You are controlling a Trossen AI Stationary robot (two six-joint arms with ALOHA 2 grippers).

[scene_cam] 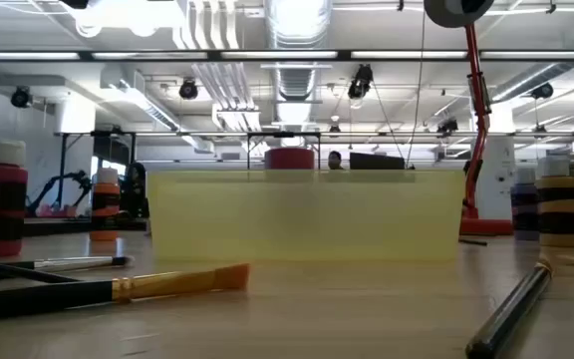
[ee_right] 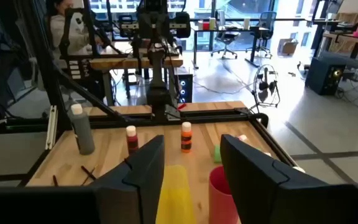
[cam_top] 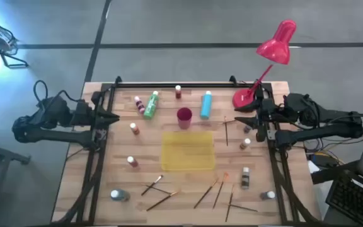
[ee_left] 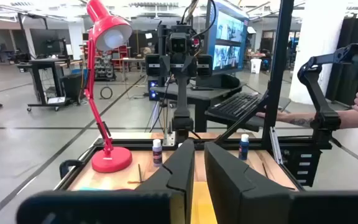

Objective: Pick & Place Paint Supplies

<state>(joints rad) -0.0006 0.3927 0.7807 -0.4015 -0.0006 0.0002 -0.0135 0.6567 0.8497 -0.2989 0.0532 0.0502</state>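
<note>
I have both arms parked at the worktop edges. The left hand hangs at the left edge toward the far side, its fingers a little apart and holding nothing. The right hand sits at the right edge beside the red lamp, its fingers spread and empty.

The paint supplies lie scattered around the yellow tray at the middle. Along the far side I see a green bottle, a light blue bottle lying flat, a small red bottle and a pink bottle, with the magenta cup just beyond the tray. Left of the tray stand two small white-capped bottles, well apart. Right of it, bottles stand near the right hand, one more nearer. Grey-blue and blue bottles sit at the near left and near right. Brushes lie loose across the near side, another right of the tray.
</note>
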